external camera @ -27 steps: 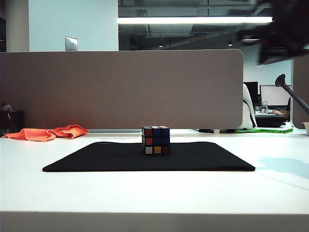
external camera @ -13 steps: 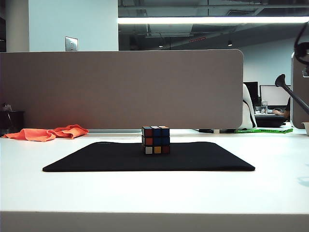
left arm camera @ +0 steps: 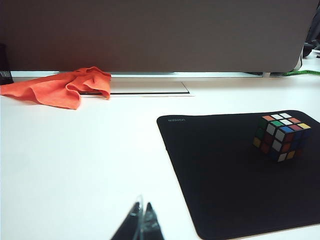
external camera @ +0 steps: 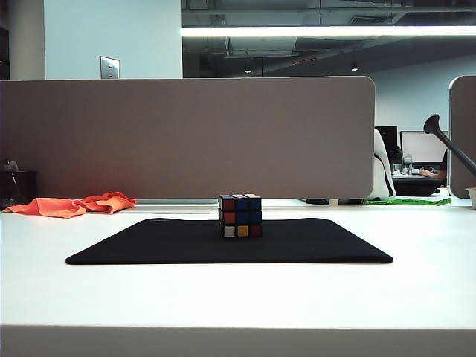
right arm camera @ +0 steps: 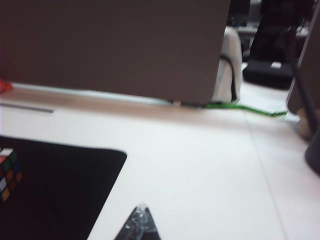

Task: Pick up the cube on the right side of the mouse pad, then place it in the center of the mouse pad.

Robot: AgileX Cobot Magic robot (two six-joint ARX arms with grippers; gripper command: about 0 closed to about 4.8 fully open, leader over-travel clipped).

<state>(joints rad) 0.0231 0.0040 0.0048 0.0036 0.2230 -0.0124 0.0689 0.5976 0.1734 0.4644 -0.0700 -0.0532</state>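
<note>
The cube [external camera: 239, 215], black-edged with coloured stickers, rests on the middle of the black mouse pad [external camera: 149, 245]. Neither arm shows in the exterior view. In the left wrist view the cube [left arm camera: 280, 135] stands on the mouse pad [left arm camera: 220, 170], and my left gripper [left arm camera: 141, 207] is shut and empty over the white table beside the pad's edge. In the right wrist view the cube [right arm camera: 9, 172] is at the frame's edge on the mouse pad [right arm camera: 65, 190]; my right gripper [right arm camera: 141, 209] is shut and empty over bare table off the pad's corner.
An orange cloth [external camera: 74, 204] lies at the back left of the white table [external camera: 238, 297]. A grey partition [external camera: 186, 137] runs behind the pad. A green strip [external camera: 407, 200] and a dark stand [external camera: 450, 149] are at the back right.
The right arm, blurred at the upper right a second ago, has drawn back out of the exterior view. The cube and mouse pad have not moved.
</note>
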